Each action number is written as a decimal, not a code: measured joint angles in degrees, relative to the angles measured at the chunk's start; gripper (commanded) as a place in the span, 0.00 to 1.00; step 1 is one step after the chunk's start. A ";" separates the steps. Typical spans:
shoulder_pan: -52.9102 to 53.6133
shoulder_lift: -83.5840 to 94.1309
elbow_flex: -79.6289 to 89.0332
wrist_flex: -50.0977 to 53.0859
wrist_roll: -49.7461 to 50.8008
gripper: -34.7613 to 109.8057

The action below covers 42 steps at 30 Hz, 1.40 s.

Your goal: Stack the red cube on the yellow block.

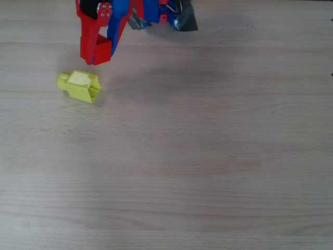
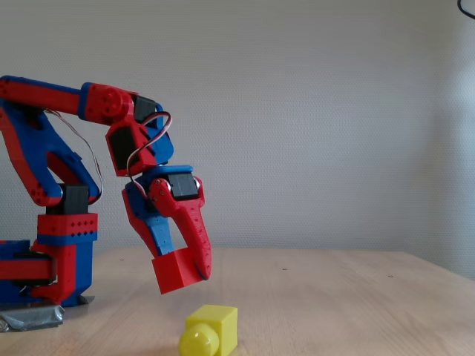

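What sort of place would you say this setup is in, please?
Probably a hobby or lab bench indoors: a pale wooden table, a plain white wall, and a small arm whose tool holds the red cube above the yellow block.

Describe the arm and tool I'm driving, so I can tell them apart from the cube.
The arm is built from matte red and blue printed segments, with black servo blocks at the joints and thin red, white and black wires looping between them. The tool has long tapering fingers, one red with rows of small holes, one blue. Its base is taped down with grey tape.
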State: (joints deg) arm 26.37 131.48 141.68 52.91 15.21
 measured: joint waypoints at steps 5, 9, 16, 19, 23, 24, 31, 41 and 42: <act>0.09 -4.04 -3.60 -1.67 0.00 0.32; 1.32 -7.03 -9.93 -0.97 0.00 0.32; 2.99 -15.21 -20.21 6.77 0.26 0.32; 3.25 -18.63 -22.41 9.40 0.18 0.32; 4.22 -21.80 -25.22 11.51 -0.09 0.32; 3.78 -22.59 -26.28 11.60 -0.79 0.32; 4.13 -25.49 -27.77 14.77 -1.14 0.33; 2.20 -29.88 -27.77 13.10 -1.67 0.33; 2.29 -30.15 -27.77 13.01 -1.67 0.33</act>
State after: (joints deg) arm 28.65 101.34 113.91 65.92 13.54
